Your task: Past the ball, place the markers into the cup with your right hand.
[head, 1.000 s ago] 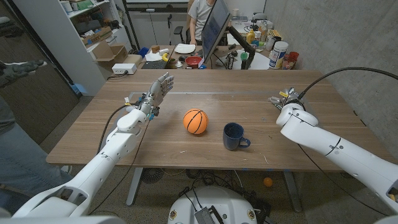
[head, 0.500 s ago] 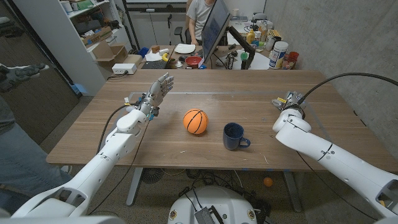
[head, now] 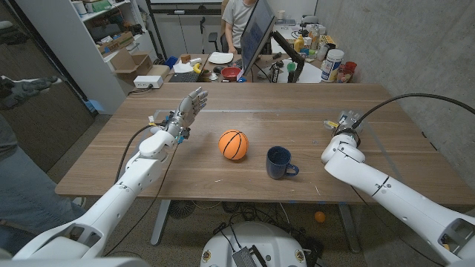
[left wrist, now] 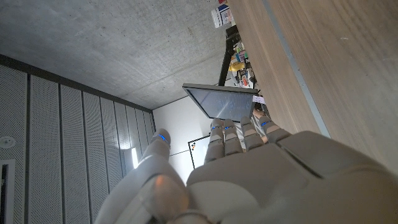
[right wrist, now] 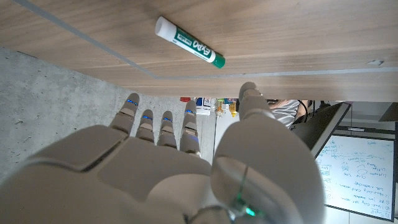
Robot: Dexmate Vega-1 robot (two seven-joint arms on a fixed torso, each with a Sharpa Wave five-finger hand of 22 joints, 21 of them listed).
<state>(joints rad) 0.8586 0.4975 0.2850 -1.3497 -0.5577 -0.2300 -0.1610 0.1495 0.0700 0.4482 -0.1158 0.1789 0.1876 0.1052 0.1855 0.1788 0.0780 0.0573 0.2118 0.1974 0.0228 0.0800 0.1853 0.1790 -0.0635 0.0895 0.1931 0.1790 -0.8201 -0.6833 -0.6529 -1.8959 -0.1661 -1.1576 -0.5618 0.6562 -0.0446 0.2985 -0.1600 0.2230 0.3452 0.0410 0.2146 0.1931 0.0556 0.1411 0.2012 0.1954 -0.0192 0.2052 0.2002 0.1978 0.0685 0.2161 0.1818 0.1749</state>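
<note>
Wooden table [head: 245, 189] under both hands. Far beyond the hands: cluttered desk with monitor [head: 256, 33], red bowl [head: 231, 73], white container [head: 332, 65], person [head: 239, 18] standing behind. Beyond the left hand: shelving [head: 74, 44], cardboard box [head: 135, 65]. Another person's gloved hand [head: 22, 84] further left.

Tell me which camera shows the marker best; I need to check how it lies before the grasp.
The right wrist view: the green-capped marker lies whole on the wood, apart from the right robot hand. In the head view that hand blocks it. The left wrist view faces elsewhere.
</note>
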